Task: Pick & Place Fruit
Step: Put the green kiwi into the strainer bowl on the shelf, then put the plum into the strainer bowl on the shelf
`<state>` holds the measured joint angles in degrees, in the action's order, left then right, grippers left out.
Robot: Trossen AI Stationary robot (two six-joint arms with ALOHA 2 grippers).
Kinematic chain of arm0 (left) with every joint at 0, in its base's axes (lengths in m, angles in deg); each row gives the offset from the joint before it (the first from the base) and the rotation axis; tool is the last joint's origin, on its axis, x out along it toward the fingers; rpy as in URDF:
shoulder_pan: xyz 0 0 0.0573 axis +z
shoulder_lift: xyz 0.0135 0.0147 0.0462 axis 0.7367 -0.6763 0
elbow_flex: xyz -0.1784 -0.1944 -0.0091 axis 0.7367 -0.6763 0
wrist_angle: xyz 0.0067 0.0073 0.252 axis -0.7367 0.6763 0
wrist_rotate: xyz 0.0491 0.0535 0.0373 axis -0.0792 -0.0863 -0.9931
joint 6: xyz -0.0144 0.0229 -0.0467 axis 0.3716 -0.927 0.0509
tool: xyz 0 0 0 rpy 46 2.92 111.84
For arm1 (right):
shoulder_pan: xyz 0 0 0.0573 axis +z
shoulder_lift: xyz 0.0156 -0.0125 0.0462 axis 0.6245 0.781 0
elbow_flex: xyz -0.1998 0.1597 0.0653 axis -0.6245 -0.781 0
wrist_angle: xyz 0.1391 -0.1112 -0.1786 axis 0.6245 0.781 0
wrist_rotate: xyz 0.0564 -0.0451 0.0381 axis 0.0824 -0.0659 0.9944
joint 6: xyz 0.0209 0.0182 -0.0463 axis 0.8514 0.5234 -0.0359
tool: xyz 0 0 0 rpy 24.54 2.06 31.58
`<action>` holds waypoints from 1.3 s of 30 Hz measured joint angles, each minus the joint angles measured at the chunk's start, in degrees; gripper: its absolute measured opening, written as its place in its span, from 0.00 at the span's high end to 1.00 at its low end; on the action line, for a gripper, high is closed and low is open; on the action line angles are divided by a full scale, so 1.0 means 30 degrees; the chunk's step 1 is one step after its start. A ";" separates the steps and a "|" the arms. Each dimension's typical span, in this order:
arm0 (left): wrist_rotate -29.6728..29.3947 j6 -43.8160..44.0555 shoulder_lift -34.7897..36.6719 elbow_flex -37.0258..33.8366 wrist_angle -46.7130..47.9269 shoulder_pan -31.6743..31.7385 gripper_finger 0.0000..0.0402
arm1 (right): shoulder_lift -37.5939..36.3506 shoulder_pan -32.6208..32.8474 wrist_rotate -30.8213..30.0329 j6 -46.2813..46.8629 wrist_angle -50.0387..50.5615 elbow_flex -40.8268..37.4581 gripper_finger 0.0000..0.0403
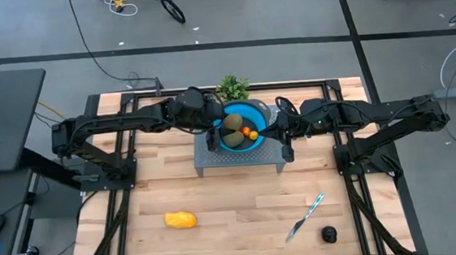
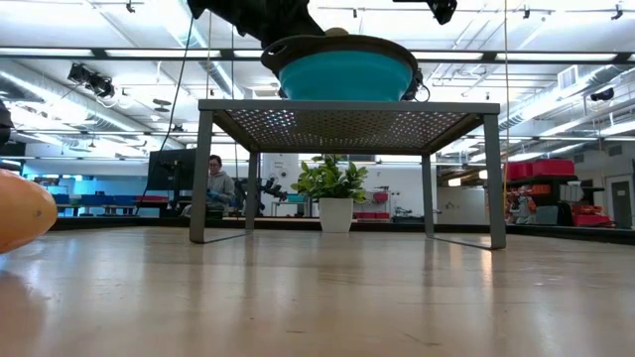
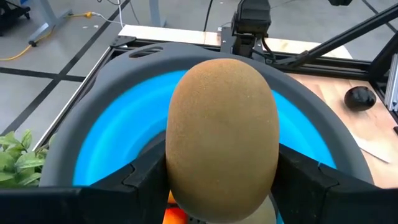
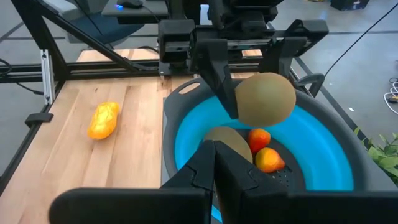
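A blue bowl with a grey rim [image 1: 257, 109] stands on a perforated metal stand [image 2: 347, 109] at the table's middle. My left gripper [image 1: 226, 128] is shut on an olive-brown oval fruit [image 3: 221, 118] over the bowl. In the bowl lie a second olive-brown oval [image 4: 227, 140] and two small orange fruits [image 4: 264, 152]. My right gripper [image 4: 224, 165] hovers shut above the bowl's right rim, holding nothing. A yellow-orange oblong fruit [image 1: 181, 220] lies on the table near the front left, and a near-black round fruit [image 1: 328, 234] at the front right. My left gripper pinches the oval fruit by its two opposite sides [image 3: 177, 168] between its two fingers [image 3: 140, 177]. The fingers come from the table's left, slanting down. The fruit [image 4: 264, 98] is lifted clear, above the fruit lying in the bowl.
A knife with a light-blue handle [image 1: 305, 217] lies on the table at the front right. A green leafy plant [image 1: 233, 86] stands behind the bowl. Bare wood stretches between the stand and the near edge. A person sits far off in the room [image 2: 215, 183].
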<state>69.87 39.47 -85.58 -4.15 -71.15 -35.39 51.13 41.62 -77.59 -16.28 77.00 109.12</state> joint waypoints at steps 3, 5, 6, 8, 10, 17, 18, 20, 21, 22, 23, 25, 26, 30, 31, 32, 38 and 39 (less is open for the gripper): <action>0.0000 -0.0446 0.0000 0.0000 -0.0007 0.0000 0.40 | 0.0000 -0.0003 0.0000 -0.0002 0.0004 0.0000 0.97; -0.0007 -0.0661 0.0000 0.0000 -0.0007 0.0000 0.38 | 0.0000 0.0001 0.0000 -0.0002 0.0004 0.0000 0.97; -0.0007 -0.0658 0.0000 0.0000 -0.0007 0.0000 0.36 | 0.0000 -0.0001 0.0000 -0.0003 -0.0003 0.0000 0.97; -0.0015 -0.0641 0.0000 0.0000 -0.0007 0.0000 0.34 | 0.0000 -0.0001 0.0003 0.0001 0.0000 0.0000 0.97; -0.0163 -0.0641 0.0000 0.0000 -0.0017 0.0000 0.31 | 0.0000 0.0000 0.0004 0.0003 0.0004 0.0000 0.97; -0.0211 -0.0641 0.0000 0.0000 -0.0007 0.0000 0.24 | 0.0000 -0.0003 0.0007 0.0002 0.0004 0.0000 0.97; -0.0211 -0.0641 0.0000 0.0000 -0.0007 0.0000 0.24 | 0.0000 -0.0002 0.0007 -0.0003 0.0004 0.0000 0.97; -0.0233 -0.0649 0.0000 0.0000 -0.0007 0.0000 0.24 | 0.0000 -0.0003 0.0007 -0.0003 0.0004 0.0000 0.97; -0.0226 -0.0663 0.0000 0.0000 -0.0003 0.0000 0.24 | 0.0000 0.0001 0.0007 0.0000 0.0004 0.0000 0.97; -0.0233 -0.0663 0.0000 0.0000 0.0000 0.0000 0.24 | 0.0000 -0.0003 0.0007 -0.0003 0.0004 0.0000 0.97; -0.0238 -0.0658 0.0000 0.0000 -0.0005 0.0000 0.24 | 0.0000 0.0000 0.0007 0.0002 0.0004 0.0000 0.97; -0.0345 -0.0651 0.0000 0.0000 0.0000 0.0000 0.24 | 0.0000 -0.0001 0.0007 -0.0003 0.0004 0.0000 0.97; -0.0355 -0.0673 0.0000 0.0000 0.0000 0.0000 0.24 | 0.0000 -0.0003 0.0007 0.0000 0.0004 0.0000 0.97; -0.0372 -0.0707 0.0000 0.0000 0.0000 0.0000 0.24 | 0.0000 -0.0002 0.0007 0.0000 0.0004 0.0000 0.97; -0.0389 -0.0707 0.0000 0.0000 0.0000 0.0000 0.24 | 0.0000 -0.0002 0.0007 -0.0002 0.0005 0.0000 0.97; -0.0427 -0.0711 0.0000 0.0000 0.0000 0.0000 0.24 | 0.0000 -0.0001 0.0007 -0.0003 0.0004 0.0000 0.97; -0.0495 -0.0704 0.0000 0.0000 -0.0006 0.0000 0.24 | 0.0000 -0.0003 0.0015 -0.0003 0.0004 0.0000 0.97; -0.0502 -0.0633 0.0013 0.0000 -0.0007 0.0000 0.24 | 0.0000 0.0001 0.0015 -0.0003 0.0008 0.0000 0.97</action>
<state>68.36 37.57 -85.54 -4.15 -71.18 -35.39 51.13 41.62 -77.55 -16.29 77.03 109.12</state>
